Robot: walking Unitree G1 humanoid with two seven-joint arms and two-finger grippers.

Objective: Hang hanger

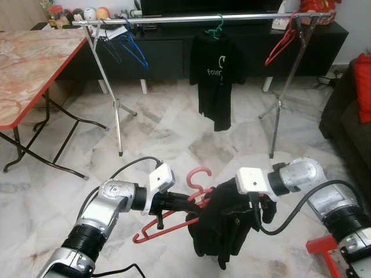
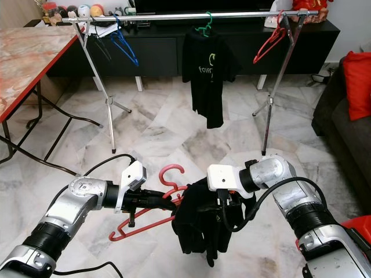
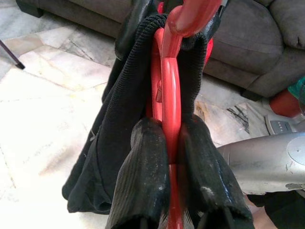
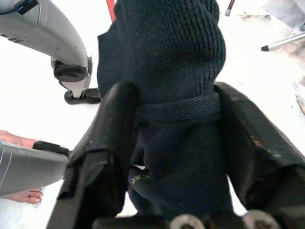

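Left gripper (image 3: pixel 171 157) clamped on the red hanger (image 1: pixel 168 217) near its neck, both fingers (image 3: pixel 143 176) pressed against the plastic. Hanger is held low over the marble floor (image 1: pixel 168 133), hook up, tilted, with a black garment (image 1: pixel 223 226) bunched on it. Right gripper (image 4: pixel 171 143) stands wide open around that garment — fabric fills the gap between its fingers. Clothes rail (image 1: pixel 197 19) stands well beyond, carrying a blue hanger (image 1: pixel 132 49), a black T-shirt (image 1: pixel 215 78) and another red hanger (image 1: pixel 282 46).
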